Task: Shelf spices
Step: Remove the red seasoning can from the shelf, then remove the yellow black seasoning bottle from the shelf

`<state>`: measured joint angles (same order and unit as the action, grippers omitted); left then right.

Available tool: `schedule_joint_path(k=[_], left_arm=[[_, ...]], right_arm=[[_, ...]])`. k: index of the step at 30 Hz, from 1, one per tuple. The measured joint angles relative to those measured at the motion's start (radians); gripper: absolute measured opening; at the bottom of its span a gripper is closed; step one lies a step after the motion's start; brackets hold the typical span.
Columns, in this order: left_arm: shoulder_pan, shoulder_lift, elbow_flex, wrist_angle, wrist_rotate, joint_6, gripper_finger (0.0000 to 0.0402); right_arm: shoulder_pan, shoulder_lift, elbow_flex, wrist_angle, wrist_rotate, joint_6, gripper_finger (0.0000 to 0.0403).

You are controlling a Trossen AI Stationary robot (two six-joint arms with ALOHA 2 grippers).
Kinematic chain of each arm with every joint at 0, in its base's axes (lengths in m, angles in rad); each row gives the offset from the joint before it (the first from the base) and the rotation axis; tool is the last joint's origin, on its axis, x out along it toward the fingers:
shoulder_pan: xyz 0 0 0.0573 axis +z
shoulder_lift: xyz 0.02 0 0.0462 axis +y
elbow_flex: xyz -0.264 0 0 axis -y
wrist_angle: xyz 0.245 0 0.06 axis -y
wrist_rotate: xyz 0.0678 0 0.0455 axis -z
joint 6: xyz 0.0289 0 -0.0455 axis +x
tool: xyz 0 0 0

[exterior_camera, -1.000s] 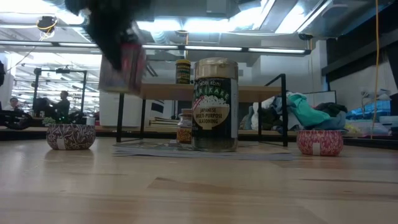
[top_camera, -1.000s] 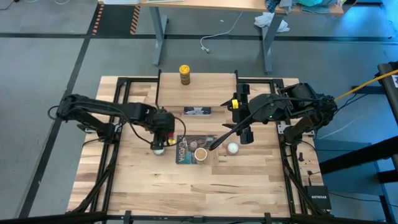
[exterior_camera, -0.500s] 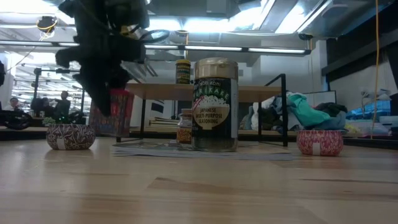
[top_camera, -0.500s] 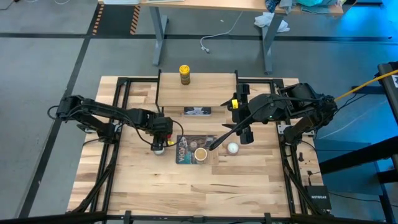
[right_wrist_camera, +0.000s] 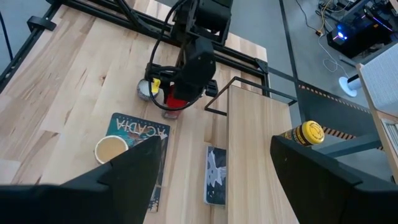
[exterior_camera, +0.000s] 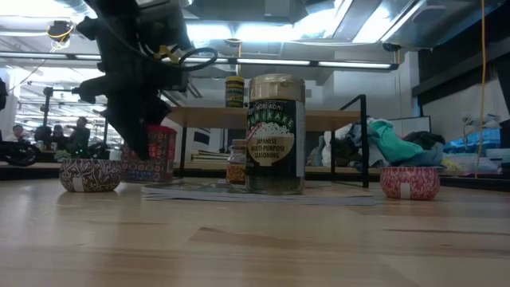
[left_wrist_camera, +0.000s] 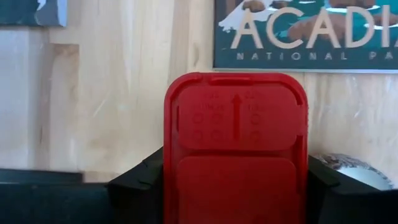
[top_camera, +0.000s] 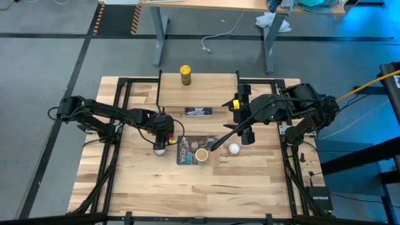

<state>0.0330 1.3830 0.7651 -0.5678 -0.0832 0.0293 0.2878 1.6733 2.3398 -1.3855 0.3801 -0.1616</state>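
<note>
Lettering on the wider tan jar [exterior_camera: 275, 134] reads "Japanese multi-purpose seasoning", and the flat picture book [left_wrist_camera: 305, 31] under it shows "ACADIA NATIONAL", cut off at the edge. The left gripper [top_camera: 163, 131] grasps the red square tin [left_wrist_camera: 236, 146] on the table left of the book, its lid text too faint to read. The right gripper [top_camera: 248, 137] hangs released over the table's right half, and the yellow jar [top_camera: 185, 74] stands on the shelf [top_camera: 206, 87] at the far side.

In the left wrist view the red tin [left_wrist_camera: 235, 146] runs off the picture's bottom edge, and a black gripper finger covers part of a patterned bowl [left_wrist_camera: 348, 170]. From above, the left tool [top_camera: 164, 132] hides the tin almost entirely.
</note>
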Motion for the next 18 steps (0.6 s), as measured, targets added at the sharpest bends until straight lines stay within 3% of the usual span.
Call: schedule_joint_path(k=[3,11,18], left_arm=[[-0.001,0.0,0.0,0.021,0.003,-0.021,0.02],[-0.003,-0.001,0.0,0.058,-0.032,-0.048,0.0312],[-0.013,-0.027,0.043,-0.044,-0.033,-0.096,0.033]], right_arm=[[0.0,0.0,0.0,0.0,0.0,0.0,0.0308],[0.0,0.0,0.0,0.0,0.0,0.0,0.0308],[0.0,0.0,0.0,-0.001,0.0,0.0,0.0308]])
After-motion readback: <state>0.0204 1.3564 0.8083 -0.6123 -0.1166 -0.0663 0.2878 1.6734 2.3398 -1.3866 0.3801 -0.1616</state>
